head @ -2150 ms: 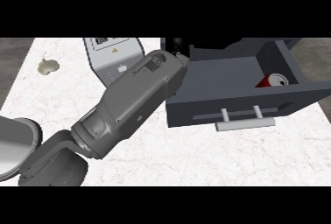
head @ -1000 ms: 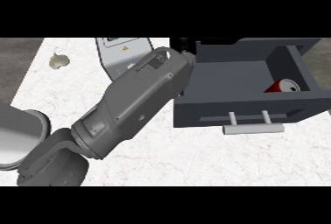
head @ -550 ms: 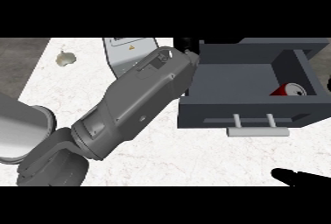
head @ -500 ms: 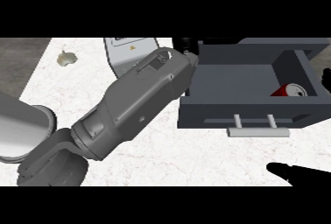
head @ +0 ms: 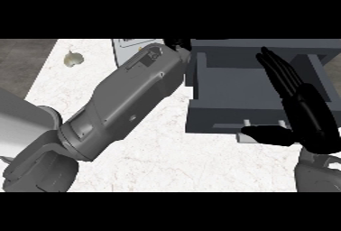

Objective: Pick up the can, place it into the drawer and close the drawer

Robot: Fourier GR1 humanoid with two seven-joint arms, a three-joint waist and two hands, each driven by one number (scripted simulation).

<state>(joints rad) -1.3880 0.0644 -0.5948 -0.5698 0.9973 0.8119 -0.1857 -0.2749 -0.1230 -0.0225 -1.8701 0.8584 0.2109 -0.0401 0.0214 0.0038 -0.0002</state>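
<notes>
The grey drawer (head: 230,88) stands open at the upper right of the head view. My right hand (head: 310,113) is open, its straight fingers raised over the drawer's right part and its thumb (head: 266,134) lying in front of the drawer's front panel, by the handle (head: 248,122). The can does not show; the spot where it lay in the drawer is behind this hand. My left forearm (head: 123,106) runs from the lower left up to the drawer's back left corner. Of the left hand (head: 177,44) only a dark bit shows there.
A small pale bulb-shaped thing (head: 73,57) lies at the counter's far left. A white box with a label (head: 131,45) stands behind the left forearm. The marble counter (head: 173,158) ends at the left against dark floor.
My right hand has come up from the lower right edge and now stands over the drawer's right side, hiding the red can. The left forearm has hardly moved.
</notes>
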